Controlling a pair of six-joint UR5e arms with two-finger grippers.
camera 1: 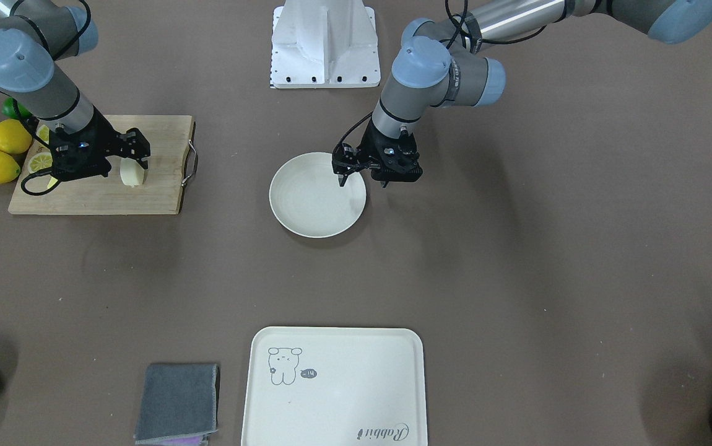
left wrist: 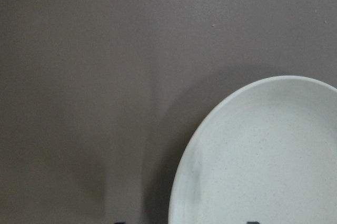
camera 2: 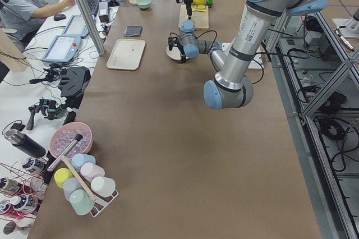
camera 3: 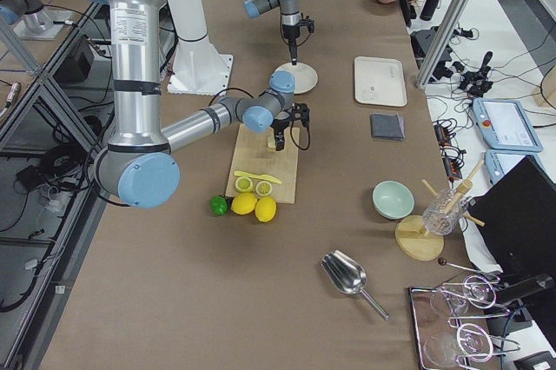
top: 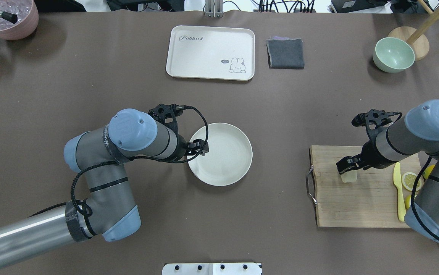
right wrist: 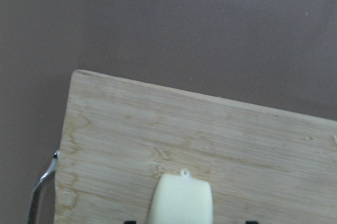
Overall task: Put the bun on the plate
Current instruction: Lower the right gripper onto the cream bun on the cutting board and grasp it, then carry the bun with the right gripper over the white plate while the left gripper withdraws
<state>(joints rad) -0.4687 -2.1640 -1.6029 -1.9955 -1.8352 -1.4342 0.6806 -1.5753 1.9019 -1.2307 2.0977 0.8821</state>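
Right gripper (top: 348,166): low over the wooden cutting board (top: 357,208), fingers pointing down at the bun (top: 349,177). My right wrist camera catches only two dark slivers of fingertip at its bottom edge. One sits on each side of the bun, with bare board between sliver and bun, so I read the jaws as apart and not clamped. The frame cuts off the bun's lower part, so I cannot tell whether the tips reach down beside it or stop above it.

The bun stands on the board near the end with the metal handle (top: 310,187). It is pale cream, with a tiny nub on its far end. From overhead the gripper covers part of it.

The plate (top: 229,168) lies on the brown table, well apart from the board.

Left gripper (top: 201,148): above the plate's rim on the side nearest its arm. Its wrist camera shows only an arc of plate, cropped at the right and bottom, plus two widely spaced dark specks at the lower edge, so I take the jaws as apart. In the front camera the fingers show as two separate tips and confirm this.

The right arm partly hides a yellow knife (top: 398,191) and a lemon slice (top: 409,180) on the board. In both side views the grippers are too small to judge.
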